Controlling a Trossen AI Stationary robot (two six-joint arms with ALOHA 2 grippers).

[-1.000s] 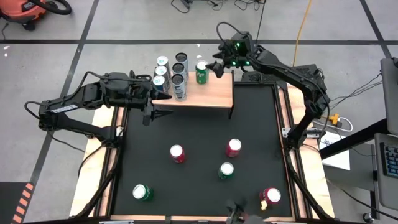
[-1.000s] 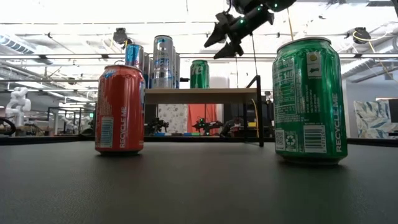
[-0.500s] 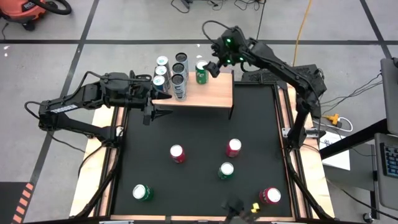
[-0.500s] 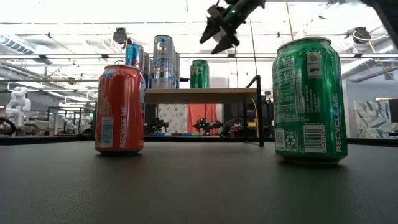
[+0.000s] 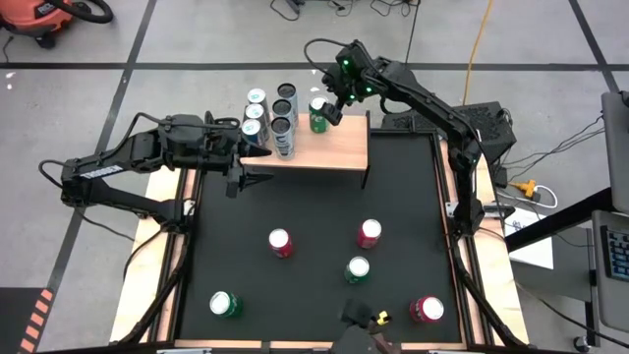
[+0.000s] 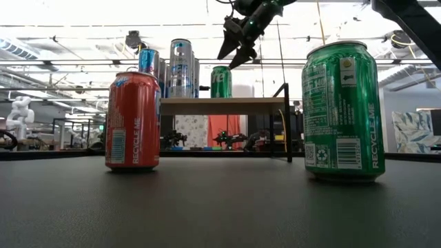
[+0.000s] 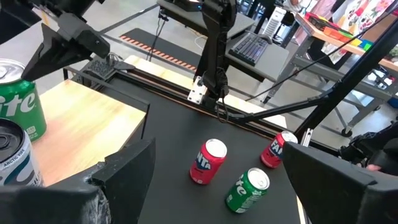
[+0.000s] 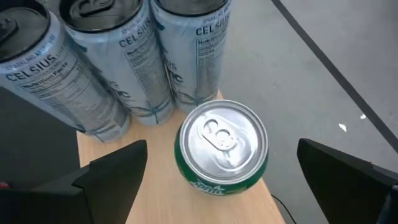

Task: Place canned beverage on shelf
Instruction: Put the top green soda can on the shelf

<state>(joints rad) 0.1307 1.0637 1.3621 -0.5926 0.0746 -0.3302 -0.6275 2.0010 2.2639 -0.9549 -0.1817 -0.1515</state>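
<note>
The shelf (image 5: 324,147), a light-wood board on black legs, stands at the table's far edge. A green can (image 8: 222,149) stands upright on its far part, beside several tall silver-blue cans (image 5: 270,113). My right gripper (image 5: 332,106) hangs open just above the green can (image 6: 221,81), slanting down, its fingers (image 8: 112,174) wide on either side and touching nothing. My left gripper (image 5: 257,149) waits open at the shelf's left end. Several red and green cans stand upright on the black tabletop.
On the tabletop stand red cans (image 5: 280,242), (image 5: 369,233), (image 5: 426,310) and green cans (image 5: 358,268), (image 5: 225,304). The right half of the shelf board (image 5: 349,147) is bare but for the green can. A small device (image 5: 364,320) sits at the table's near edge.
My right gripper has swung toward the table's left, from beside the green can on the shelf to above it, and has tipped farther downward. The green can and the other cans have stayed where they were.
</note>
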